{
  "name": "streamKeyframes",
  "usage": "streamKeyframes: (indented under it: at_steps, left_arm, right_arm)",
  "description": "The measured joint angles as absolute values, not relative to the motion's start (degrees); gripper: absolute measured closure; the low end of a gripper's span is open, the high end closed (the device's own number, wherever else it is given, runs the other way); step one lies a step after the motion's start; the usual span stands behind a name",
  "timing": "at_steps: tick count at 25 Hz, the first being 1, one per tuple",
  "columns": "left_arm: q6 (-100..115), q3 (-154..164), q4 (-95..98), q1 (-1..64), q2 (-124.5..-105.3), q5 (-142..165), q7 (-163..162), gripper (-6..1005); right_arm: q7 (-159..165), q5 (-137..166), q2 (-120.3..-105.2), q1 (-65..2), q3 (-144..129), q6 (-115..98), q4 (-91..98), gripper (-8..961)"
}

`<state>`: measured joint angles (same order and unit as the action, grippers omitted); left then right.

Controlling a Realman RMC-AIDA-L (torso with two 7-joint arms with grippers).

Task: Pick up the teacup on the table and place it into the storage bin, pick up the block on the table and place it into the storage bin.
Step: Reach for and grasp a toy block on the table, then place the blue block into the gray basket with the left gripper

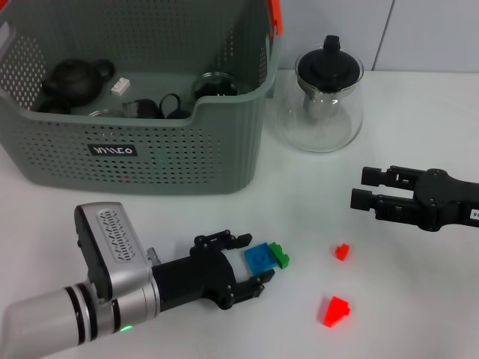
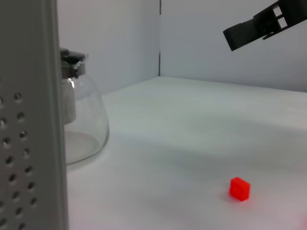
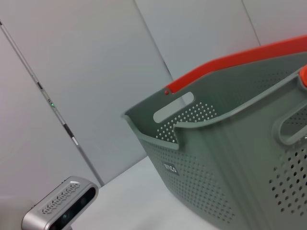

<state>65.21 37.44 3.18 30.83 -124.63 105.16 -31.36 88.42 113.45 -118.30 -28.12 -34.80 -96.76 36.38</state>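
Left gripper (image 1: pixel 243 265), fingers spread round blue block (image 1: pixel 259 258); green piece (image 1: pixel 281 254) partly hidden. Right gripper (image 1: pixel 364 188) over white counter (image 1: pixel 299 217), fingers open. Storage bin (image 1: pixel 150 161) top cut off.

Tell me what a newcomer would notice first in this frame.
The large grey perforated storage bin at the back left, already holding dark teaware. In front of it the left gripper has its jaws open around a blue block, with a green one just beyond. Two small red blocks lie to its right, below the hovering right gripper.
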Motion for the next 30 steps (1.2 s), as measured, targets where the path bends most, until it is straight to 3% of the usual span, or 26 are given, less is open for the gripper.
streamKeyframes:
  at_steps: [2,13,18,30]
  left_arm:
    - [65.2,37.2,3.5,30.6,-124.63,104.9,-30.4,328]
    - [66.6,37.0,3.7,30.2,-124.52,105.0,-29.2,564]
    - [70.5,37.0,5.8,28.8,-124.32,105.0,-31.4,594]
    - [88.1,35.2,33.7,17.1,-122.93,106.7,-58.3,594]
  right_arm:
    - [88.4,113.5,-118.30,-28.1,-34.8,-96.8,36.4,220]
    - [88.4,113.4,-118.26,-27.9,-34.8,-97.0,36.4,220]
    - [88.4,113.3,-118.15,-27.9,-34.8,-97.1,36.4,220]
    - [88.4,113.3,-118.20,-27.9,-34.8,-97.1,36.4,221]
